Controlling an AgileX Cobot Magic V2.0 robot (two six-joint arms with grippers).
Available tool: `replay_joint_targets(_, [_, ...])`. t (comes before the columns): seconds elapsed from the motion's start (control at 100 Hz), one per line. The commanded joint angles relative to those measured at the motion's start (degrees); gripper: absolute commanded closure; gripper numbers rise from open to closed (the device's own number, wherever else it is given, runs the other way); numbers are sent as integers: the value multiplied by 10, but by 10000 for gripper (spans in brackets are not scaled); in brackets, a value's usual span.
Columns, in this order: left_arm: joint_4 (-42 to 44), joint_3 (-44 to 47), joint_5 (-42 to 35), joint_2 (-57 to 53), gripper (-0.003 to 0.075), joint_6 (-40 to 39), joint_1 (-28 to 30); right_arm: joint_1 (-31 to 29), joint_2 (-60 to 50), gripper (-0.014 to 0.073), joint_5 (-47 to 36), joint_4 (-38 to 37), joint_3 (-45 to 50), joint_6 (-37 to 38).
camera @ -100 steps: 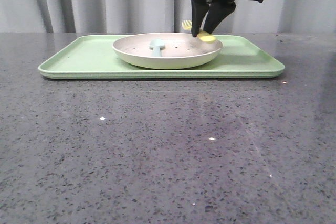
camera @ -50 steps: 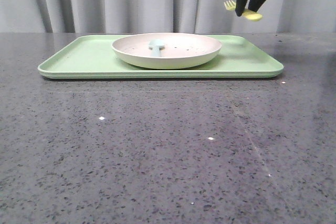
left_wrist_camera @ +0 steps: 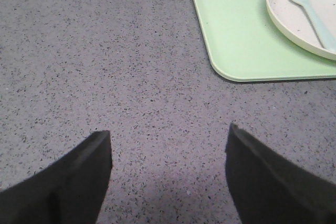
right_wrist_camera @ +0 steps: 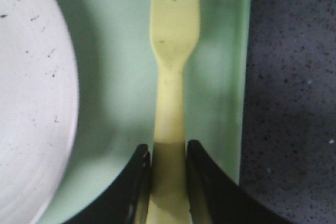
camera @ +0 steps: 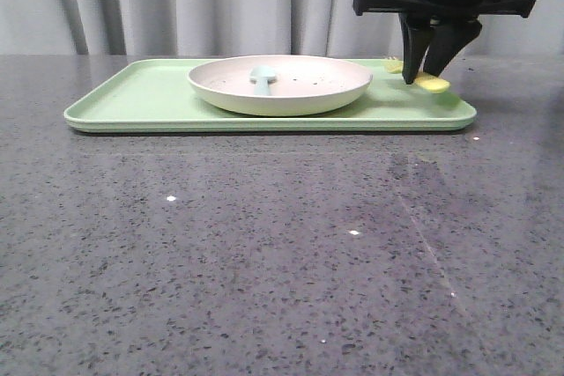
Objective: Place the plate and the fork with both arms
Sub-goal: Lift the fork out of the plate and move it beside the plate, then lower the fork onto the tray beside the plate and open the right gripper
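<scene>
Right pincer (camera: pixel 421 74) clamps the fork (right_wrist_camera: pixel 170 77) over the tray (camera: pixel 141 94), at 3 o'clock of the plate (camera: pixel 279 85); left pincer (left_wrist_camera: pixel 168 177) gapes wide above the counter (left_wrist_camera: pixel 105 77).

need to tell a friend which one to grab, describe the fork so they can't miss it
Find the green tray on the grey table. On its right end, beside the plate, the right hand grips the fork. It is bright yellow; the spoon in the plate is pale blue.
</scene>
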Motion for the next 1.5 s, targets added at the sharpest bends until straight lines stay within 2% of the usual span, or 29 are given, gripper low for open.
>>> replay_joint_targets(0.0, [-6,-15,-37,1,266,-6,0,-1,-37,568,-31,11,-12,-3])
replay_joint_targets(1.49, [-6,-15,-36,1,266,-6,0,5,-12,568,-45,19,-12,-3])
